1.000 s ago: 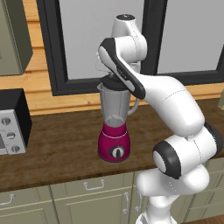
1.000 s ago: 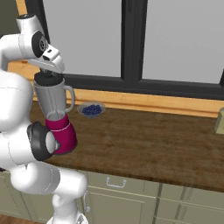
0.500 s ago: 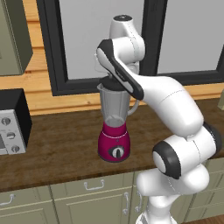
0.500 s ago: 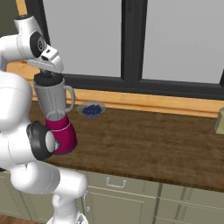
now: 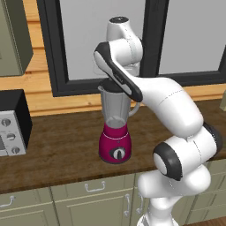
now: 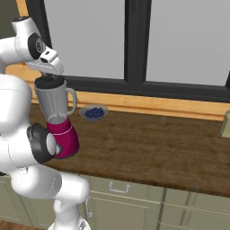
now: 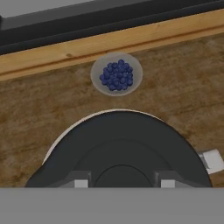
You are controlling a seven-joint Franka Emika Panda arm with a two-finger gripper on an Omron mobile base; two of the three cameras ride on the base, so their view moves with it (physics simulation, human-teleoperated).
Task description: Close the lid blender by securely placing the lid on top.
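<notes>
My two-finger gripper point(image 7: 121, 183) sits spread either side of the flat round black lid's point(image 7: 127, 148) knob, whether gripping I cannot tell, lid resting atop the pink-based, clear-jarred blender point(image 5: 115, 128) on the wooden counter point(image 6: 170, 148)

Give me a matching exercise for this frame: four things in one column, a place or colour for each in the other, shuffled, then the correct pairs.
Things:
1. lid
2. blender base
3. bowl of blueberries
4. microwave

Descriptions:
A. magenta-pink, with a round black dial
B. black disc over the jar's mouth, under the end effector
C. at the left edge of the left base view, on the counter
D. on the counter by the window sill, beyond the blender

Pairs: 1-B, 2-A, 3-D, 4-C
</notes>
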